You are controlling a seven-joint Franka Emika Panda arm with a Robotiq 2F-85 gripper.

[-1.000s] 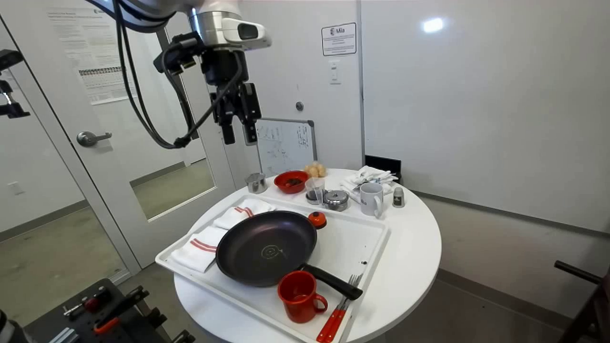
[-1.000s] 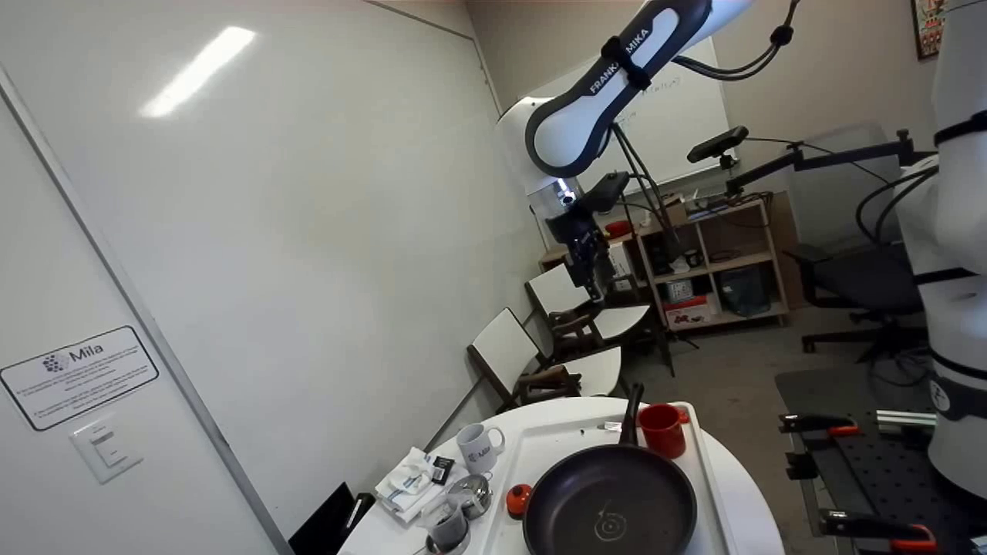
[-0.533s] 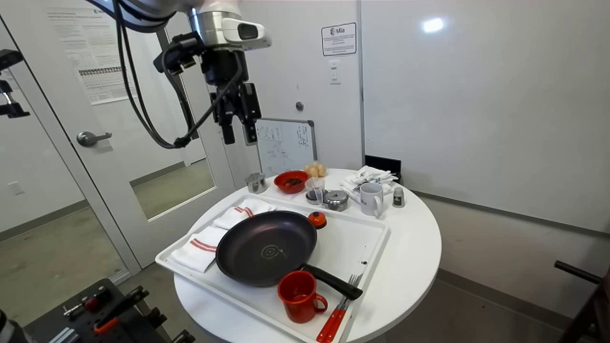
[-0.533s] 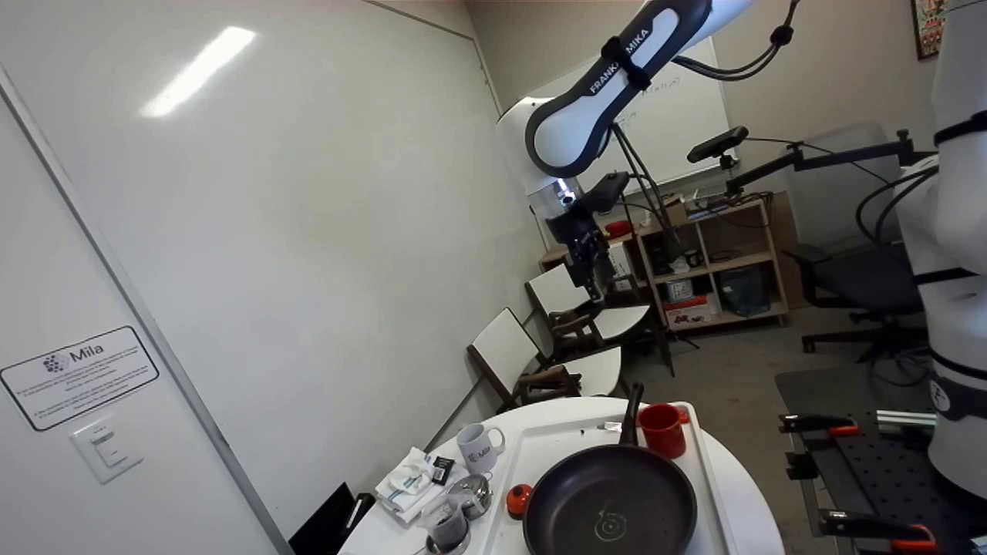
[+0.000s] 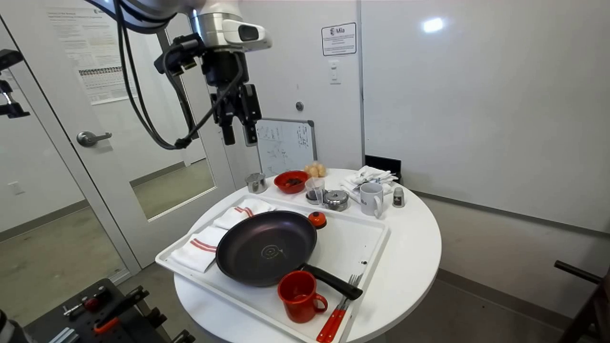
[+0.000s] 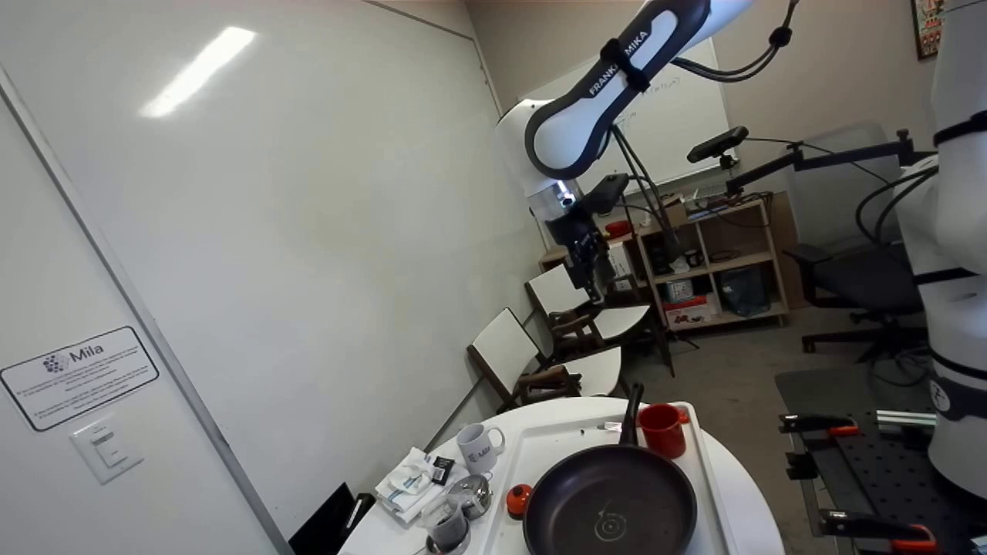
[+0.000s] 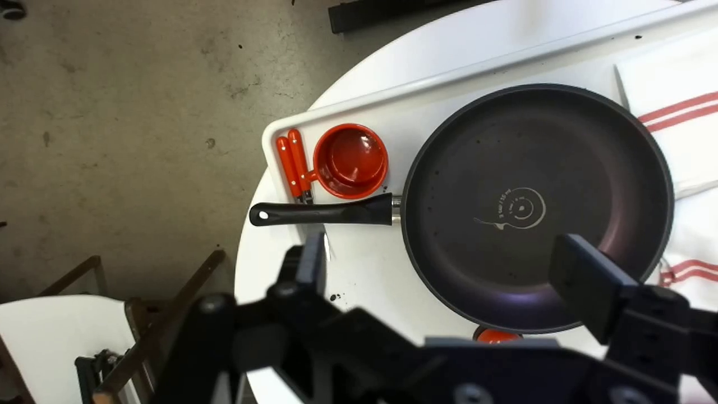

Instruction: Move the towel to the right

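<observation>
Pale wall (image 5: 486, 247) behind, round white table (image 5: 412, 257) below, and well above it hangs the claw (image 5: 240, 137), fingers (image 5: 228, 134) spread wide! In an exterior view the striped towels (image 5: 193, 255) lie along the left side of the tray (image 5: 343, 238), black pan (image 5: 264, 247) just to their right, red mug (image 5: 298, 297) nearer, and there's the red-handled cutlery (image 5: 336, 324) at the near right corner!

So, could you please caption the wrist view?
Open black gripper above white tray with round black frying pan, red-striped white towelling.

In an exterior view, a rectangular white tray (image 5: 344, 238) holds red-striped white towelling (image 5: 197, 251) left of a round black pan (image 5: 266, 247).
</observation>
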